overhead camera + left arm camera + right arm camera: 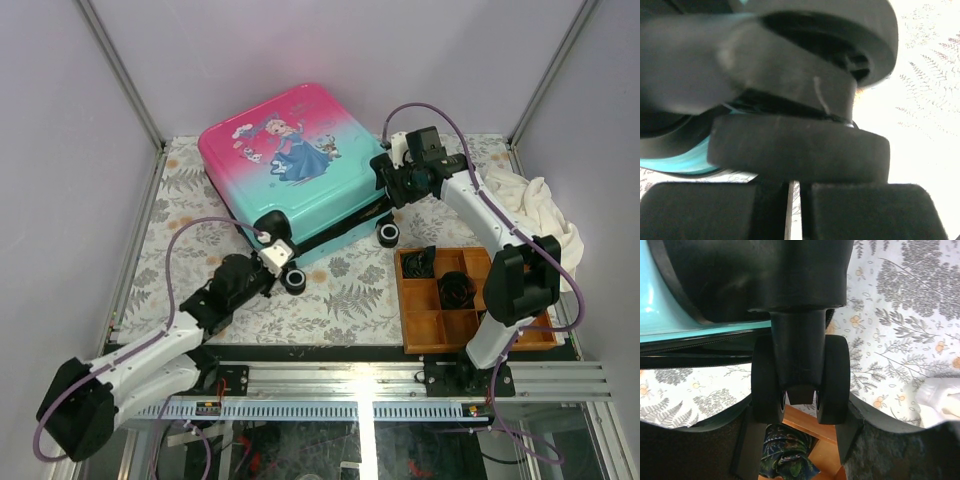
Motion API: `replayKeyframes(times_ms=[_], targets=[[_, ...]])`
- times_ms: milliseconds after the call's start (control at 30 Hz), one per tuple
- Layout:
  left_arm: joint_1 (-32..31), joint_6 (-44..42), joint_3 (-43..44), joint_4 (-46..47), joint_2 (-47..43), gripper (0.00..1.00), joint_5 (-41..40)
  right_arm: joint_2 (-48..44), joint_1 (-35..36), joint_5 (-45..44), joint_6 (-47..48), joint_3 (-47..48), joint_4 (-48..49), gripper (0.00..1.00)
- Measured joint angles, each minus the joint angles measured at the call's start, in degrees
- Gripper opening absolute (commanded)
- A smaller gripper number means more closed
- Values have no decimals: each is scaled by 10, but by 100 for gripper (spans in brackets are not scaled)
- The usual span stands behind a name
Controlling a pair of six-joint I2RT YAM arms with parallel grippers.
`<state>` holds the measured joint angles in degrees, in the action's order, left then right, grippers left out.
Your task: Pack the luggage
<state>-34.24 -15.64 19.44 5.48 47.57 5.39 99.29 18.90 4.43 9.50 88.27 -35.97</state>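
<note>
luggage (290, 165): one; wooden tray (424, 328): one; white cloth (535, 205): one

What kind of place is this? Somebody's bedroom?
Probably a robot test lab, not a bedroom: the left arm and right arm are bolted to a metal rail, and plain walls box in the table holding the luggage.

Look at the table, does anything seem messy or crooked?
The luggage lies closed and slanted across the table, not square to its edges. A white cloth sits crumpled in a heap at the right rear, beside the wooden tray, outside the luggage. Nothing looks spilled or broken.
</note>
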Motion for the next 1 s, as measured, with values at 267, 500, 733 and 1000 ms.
replayKeyframes(times_ms=[267, 500, 733, 1000], targets=[[-185, 45, 23, 96, 130, 0, -271, 7, -4, -3, 0, 7, -2, 0], [-262, 65, 72, 101, 219, 0, -417, 9, -4, -9, 1, 7, -2, 0], [-299, 108, 182, 15, 321, 0, -506, 11, -7, -20, 6, 9, 10, 0], [-300, 140, 338, -84, 447, 4, -537, 11, -7, -18, 5, 9, 3, 0]])
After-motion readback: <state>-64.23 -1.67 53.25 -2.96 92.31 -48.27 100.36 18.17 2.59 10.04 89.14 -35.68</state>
